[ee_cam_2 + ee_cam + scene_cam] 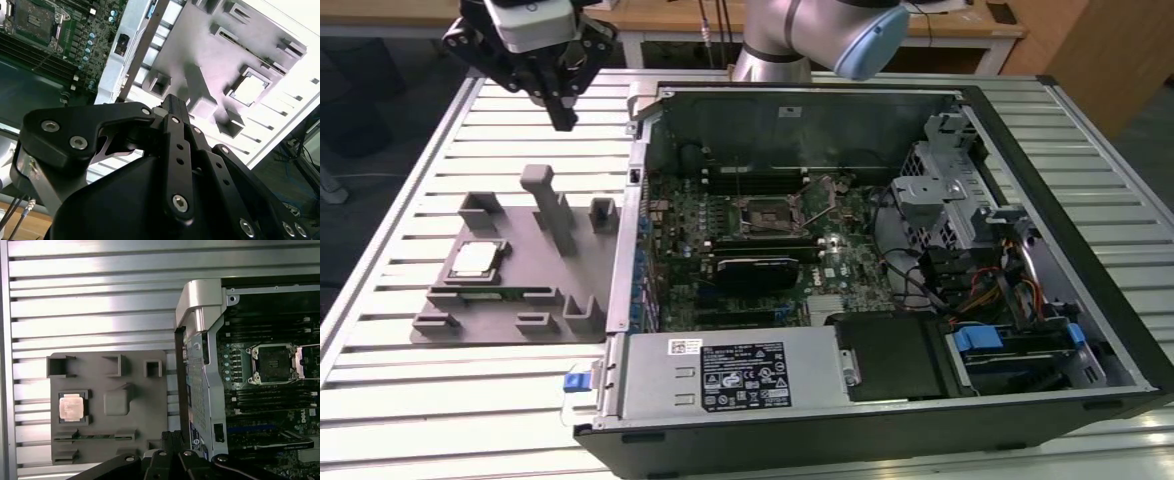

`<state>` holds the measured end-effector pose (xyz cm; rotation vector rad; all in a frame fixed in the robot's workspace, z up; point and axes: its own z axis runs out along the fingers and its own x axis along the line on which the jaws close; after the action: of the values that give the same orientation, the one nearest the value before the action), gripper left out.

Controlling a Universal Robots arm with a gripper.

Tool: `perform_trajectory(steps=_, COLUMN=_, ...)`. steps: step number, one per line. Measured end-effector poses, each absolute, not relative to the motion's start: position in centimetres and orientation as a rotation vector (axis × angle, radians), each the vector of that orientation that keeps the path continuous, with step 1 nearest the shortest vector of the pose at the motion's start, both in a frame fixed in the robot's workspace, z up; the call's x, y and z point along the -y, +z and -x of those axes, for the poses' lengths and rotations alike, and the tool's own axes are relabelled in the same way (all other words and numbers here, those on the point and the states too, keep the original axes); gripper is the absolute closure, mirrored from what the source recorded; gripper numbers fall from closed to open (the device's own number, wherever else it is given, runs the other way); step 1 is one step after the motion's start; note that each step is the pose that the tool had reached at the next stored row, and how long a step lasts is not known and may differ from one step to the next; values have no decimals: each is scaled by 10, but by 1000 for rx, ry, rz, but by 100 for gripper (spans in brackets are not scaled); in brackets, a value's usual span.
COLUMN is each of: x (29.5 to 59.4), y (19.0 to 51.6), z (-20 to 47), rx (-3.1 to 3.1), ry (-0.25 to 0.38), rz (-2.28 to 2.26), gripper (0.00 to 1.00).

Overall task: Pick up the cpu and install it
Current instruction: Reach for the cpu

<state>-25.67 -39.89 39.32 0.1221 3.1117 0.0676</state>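
The cpu (474, 260) is a small square chip with a silvery top, lying flat in a recess of the grey holder tray (520, 300) at the exterior view's left. Both wrist views show the cpu (72, 406) (248, 89) in that recess. My gripper (562, 120) hangs high above the tray's right edge, beside the case and well apart from the chip. Its fingers are pressed together, shut with nothing between them (172, 102) (170, 436). The open processor socket (767, 215) (274, 360) sits on the motherboard inside the computer case.
The open computer case (635, 110) lies on its side on the slatted metal table (400, 400), its raised wall right beside the tray. Upright posts (543, 200) stand on the tray. Drive cages and cables (961, 230) crowd the case's right side.
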Motion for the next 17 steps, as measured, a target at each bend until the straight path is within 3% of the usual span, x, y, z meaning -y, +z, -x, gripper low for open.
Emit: perform_trajectory(steps=17, x=399, y=390, z=276, rx=-3112, ry=68, rz=-123, gripper=89)
